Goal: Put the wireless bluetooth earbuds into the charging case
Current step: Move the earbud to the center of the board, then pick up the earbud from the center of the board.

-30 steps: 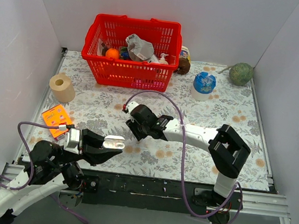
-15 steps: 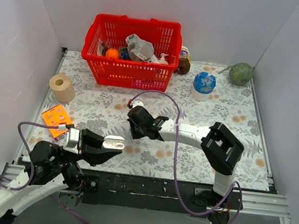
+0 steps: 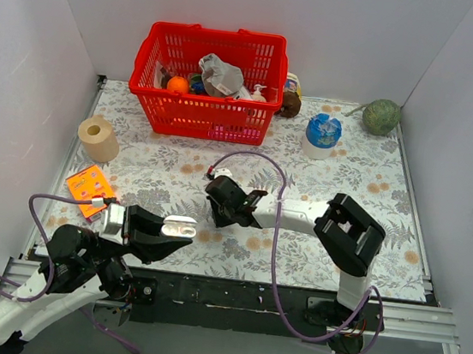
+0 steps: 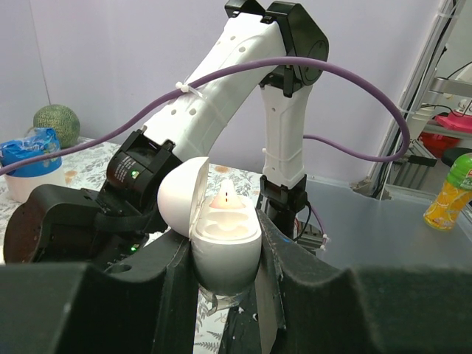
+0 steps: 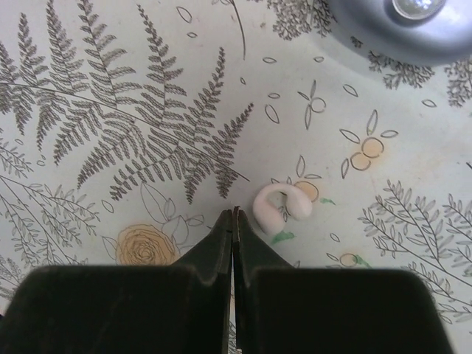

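Loose white earbud (image 5: 281, 206) lies flat on the counter (image 5: 110, 88) centre-right of the right wrist view, long axis roughly left-right, just beside the clenched, empty right end effector (image 5: 234, 218); pick step, probably needs jaws opened and shifted right; left end effector (image 4: 223, 258) grasps charging case (image 4: 221, 228) upright, lid open

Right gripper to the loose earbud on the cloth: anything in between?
Nothing visible. The earbud lies bare on the tablecloth, close beside the right gripper, whose jaws are shut. Only patterned cloth shows between them.
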Controlling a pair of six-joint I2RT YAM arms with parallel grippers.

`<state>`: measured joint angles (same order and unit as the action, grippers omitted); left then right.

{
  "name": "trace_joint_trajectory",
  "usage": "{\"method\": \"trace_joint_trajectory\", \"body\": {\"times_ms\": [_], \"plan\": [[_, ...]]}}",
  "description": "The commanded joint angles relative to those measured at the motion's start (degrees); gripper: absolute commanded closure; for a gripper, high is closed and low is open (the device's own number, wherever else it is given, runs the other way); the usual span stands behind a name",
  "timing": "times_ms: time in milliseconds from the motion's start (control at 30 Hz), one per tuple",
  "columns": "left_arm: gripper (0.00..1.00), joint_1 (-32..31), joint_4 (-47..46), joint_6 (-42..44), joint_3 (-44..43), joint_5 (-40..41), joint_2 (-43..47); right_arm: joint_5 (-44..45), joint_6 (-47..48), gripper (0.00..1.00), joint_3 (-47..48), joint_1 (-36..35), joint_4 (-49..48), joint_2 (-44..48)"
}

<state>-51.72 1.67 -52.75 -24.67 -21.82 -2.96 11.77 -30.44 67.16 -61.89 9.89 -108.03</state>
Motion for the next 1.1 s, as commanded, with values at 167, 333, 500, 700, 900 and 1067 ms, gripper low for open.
{"method": "trace_joint_trajectory", "body": {"times_ms": [167, 333, 500, 700, 900, 1067], "plan": [[1.00, -0.13, -1.14, -0.42, 0.58, 0.20, -1.87, 5.28, 1.52, 0.99, -5.63, 1.68, 1.80, 5.19], [1.00, -0.13, -1.41, -0.60, 0.67, -0.06, -2.40, 5.72, 3.44, 0.99, -6.95, 1.86, 0.66, 6.77], [1.00, -0.13, -1.41, -0.51, 0.50, -0.32, -2.49, 4.49, 7.58, 0.82, -7.74, -0.59, -2.24, 13.01], [1.00, -0.04, -1.32, -0.68, 0.85, -0.41, -2.49, 6.95, 11.27, 0.57, -4.14, -0.95, 1.09, 14.61], [1.00, -0.13, -2.99, -1.13, 0.76, -0.59, -3.01, 8.09, 12.95, 0.55, 1.66, -0.43, 6.37, 8.63], [1.00, -0.04, -2.29, -1.21, 0.41, -0.50, -2.58, 8.80, 12.15, 0.57, -0.26, 0.45, 6.11, 7.83]]}}
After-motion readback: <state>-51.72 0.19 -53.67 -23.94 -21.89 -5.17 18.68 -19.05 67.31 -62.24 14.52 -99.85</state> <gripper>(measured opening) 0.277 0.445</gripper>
